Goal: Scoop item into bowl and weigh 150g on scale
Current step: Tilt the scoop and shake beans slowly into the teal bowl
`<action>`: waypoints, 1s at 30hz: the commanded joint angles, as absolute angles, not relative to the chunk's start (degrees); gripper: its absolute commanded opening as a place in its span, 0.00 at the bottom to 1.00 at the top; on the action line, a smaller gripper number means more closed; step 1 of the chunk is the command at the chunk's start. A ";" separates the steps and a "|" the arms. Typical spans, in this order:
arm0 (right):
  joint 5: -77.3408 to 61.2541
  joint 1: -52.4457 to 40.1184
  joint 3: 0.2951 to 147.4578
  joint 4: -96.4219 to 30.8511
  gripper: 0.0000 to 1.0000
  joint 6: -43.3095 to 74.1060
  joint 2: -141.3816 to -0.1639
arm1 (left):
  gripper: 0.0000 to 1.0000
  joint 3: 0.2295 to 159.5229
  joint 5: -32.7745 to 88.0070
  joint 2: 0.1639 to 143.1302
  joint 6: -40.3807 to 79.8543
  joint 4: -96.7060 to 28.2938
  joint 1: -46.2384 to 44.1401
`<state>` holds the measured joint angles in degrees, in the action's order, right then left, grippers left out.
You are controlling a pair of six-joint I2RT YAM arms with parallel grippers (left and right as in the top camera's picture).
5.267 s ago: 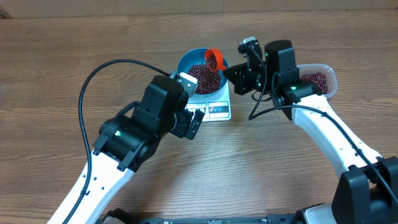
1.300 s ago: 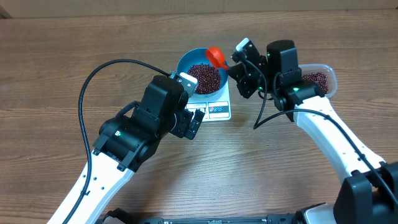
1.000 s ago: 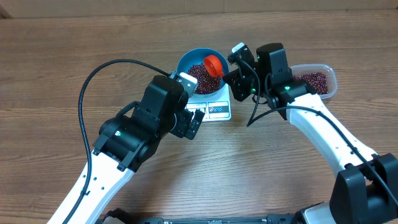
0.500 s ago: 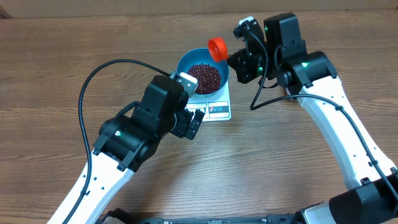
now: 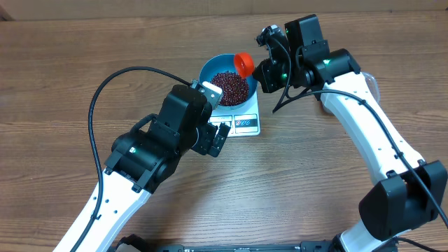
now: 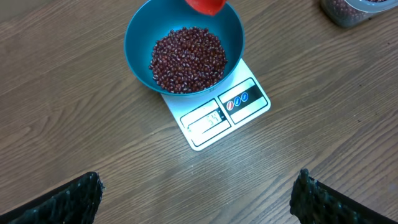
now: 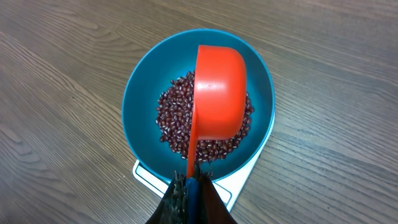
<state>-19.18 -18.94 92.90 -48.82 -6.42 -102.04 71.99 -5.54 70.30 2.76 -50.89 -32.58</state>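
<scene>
The light-blue bowl [image 5: 207,70] stands on the white scale [image 5: 246,112] and holds a pile of dark red-brown beans [image 5: 231,85]. My right gripper [image 5: 262,73] is shut on the handle of an orange scoop [image 5: 243,64], which hangs over the bowl's far right rim. In the right wrist view the scoop [image 7: 217,93] shows its rounded back above the beans [image 7: 177,118]; the gripper [image 7: 193,186] pinches its thin handle. My left gripper [image 6: 199,199] is open and holds nothing, hovering over bare table just in front of the scale [image 6: 258,93] and bowl [image 6: 140,37].
A clear plastic tub [image 6: 357,9] with more beans sits to the right of the scale, mostly hidden under my right arm in the overhead view. A black cable [image 5: 105,91] loops over the table left of the left arm.
The right gripper has turned a little and is close to where it was. The scoop rose from over the beans past the bowl's far rim, then came back over that rim. The left arm has not moved.
</scene>
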 commanded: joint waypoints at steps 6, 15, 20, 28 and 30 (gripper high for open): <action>-18.90 -19.03 94.56 -48.42 0.04 -6.22 -105.80 | 1.00 72.86 -4.84 70.50 1.67 -50.78 -32.23; -18.90 -19.14 94.54 -48.10 0.04 -6.22 -107.59 | 1.00 72.86 -4.84 70.50 1.67 -50.78 -32.23; -18.65 -19.94 94.52 -47.46 0.04 -6.22 -109.14 | 1.00 72.86 -4.84 70.50 1.67 -50.78 -32.23; -14.37 -21.41 94.52 -46.19 0.03 -6.22 -111.68 | 1.00 72.86 -4.84 70.50 1.67 -50.78 -32.23; -12.51 -21.74 94.52 -45.82 0.04 -6.22 -111.70 | 1.00 72.86 -4.84 70.50 1.67 -50.78 -32.23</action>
